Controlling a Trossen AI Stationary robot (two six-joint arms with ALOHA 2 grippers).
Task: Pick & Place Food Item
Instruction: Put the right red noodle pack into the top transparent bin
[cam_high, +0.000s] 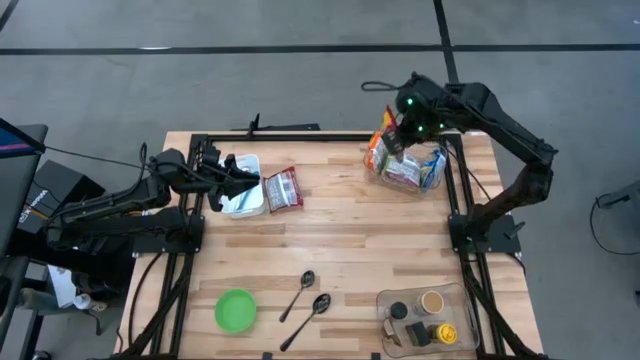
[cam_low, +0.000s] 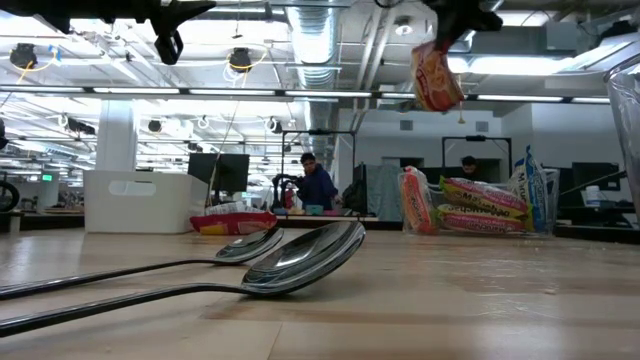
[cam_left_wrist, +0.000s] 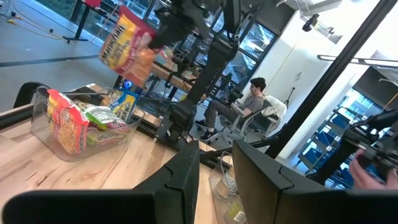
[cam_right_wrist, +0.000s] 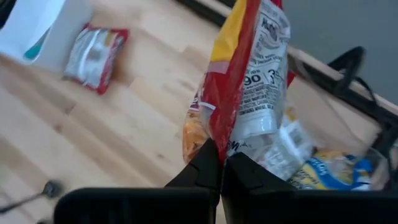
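Wooden slats run across the table (cam_high: 340, 240), and over its far right corner I have the snack packet (cam_right_wrist: 239, 93) pinched tight by one edge in the right gripper (cam_right_wrist: 219, 163), dangling just above the clear bin (cam_high: 405, 170) of other packets. To do this well I'd keep it clear of the bin's rim and carry it slowly so it doesn't swing. Its long axis hangs roughly upright from the pinch; the left gripper (cam_left_wrist: 214, 163) waits beside the white tub (cam_high: 243, 185), fingers slightly parted, holding nothing.
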